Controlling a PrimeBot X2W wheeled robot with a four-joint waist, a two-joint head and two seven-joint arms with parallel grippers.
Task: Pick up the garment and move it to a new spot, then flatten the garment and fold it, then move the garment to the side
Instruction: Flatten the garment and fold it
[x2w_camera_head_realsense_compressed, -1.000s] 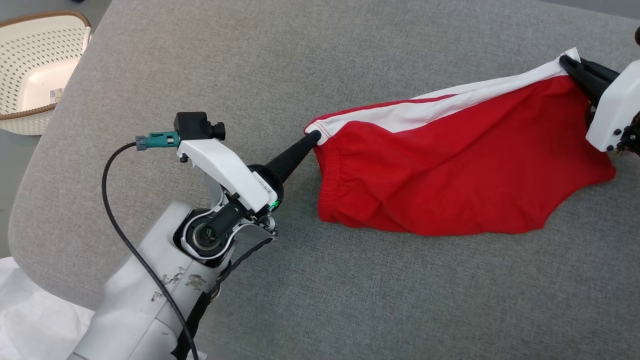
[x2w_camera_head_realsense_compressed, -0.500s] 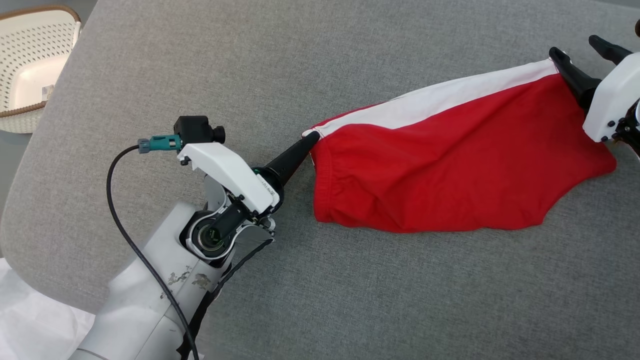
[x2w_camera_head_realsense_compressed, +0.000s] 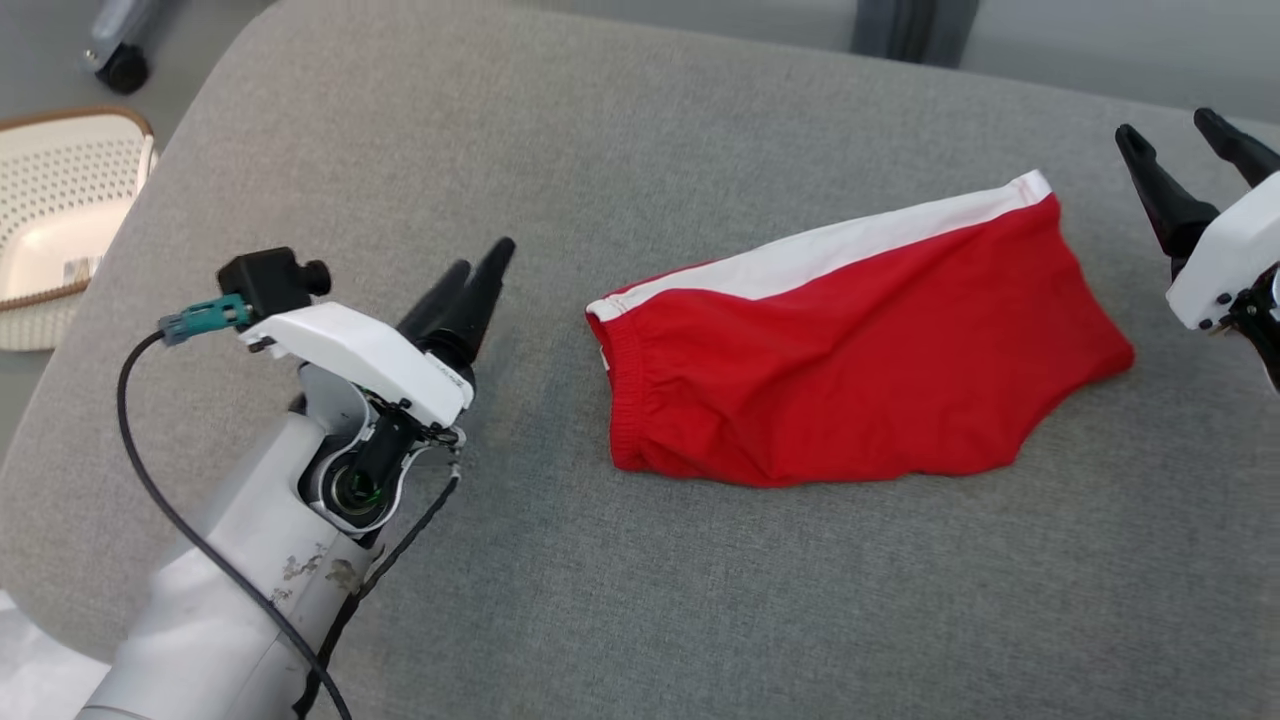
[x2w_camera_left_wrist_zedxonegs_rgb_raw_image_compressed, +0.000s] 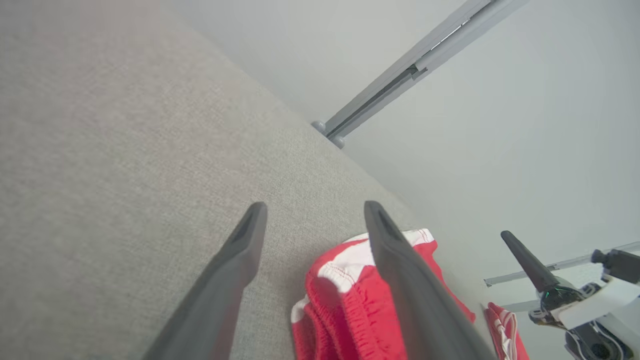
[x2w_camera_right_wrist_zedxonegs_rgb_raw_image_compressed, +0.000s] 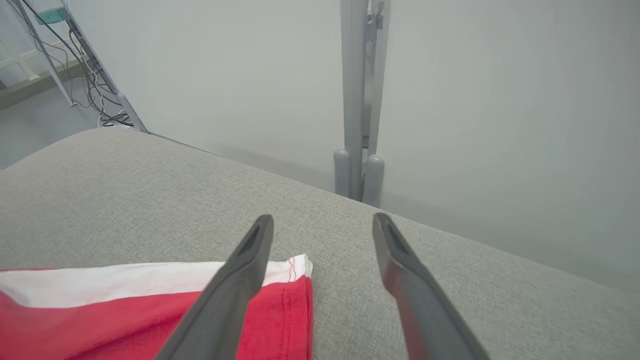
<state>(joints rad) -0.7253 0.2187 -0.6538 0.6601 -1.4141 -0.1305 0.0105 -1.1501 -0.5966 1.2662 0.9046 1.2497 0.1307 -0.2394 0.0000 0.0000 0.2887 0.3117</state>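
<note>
Head view: got red shorts (x2w_camera_head_realsense_compressed: 850, 360) lying loose mid table (x2w_camera_head_realsense_compressed: 700, 600), white stripe along the far edge. Left pincer (x2w_camera_head_realsense_compressed: 483, 257) spread apart near the waistband end, gripping nothing. Right pincer (x2w_camera_head_realsense_compressed: 1165, 128) spread too, off the other end.

Left wrist: looking past wide-apart fingers (x2w_camera_left_wrist_zedxonegs_rgb_raw_image_compressed: 235, 270) at the waistband, no contact.

Right wrist: same deal, fingers (x2w_camera_right_wrist_zedxonegs_rgb_raw_image_compressed: 400, 270) apart, shorts' white corner low beside one, no grip.

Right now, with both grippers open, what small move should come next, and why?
Probably keep drawing both grippers back away from the red shorts: they lie fairly flat on the grey cushion, both grippers open and clear, having just let go.
</note>
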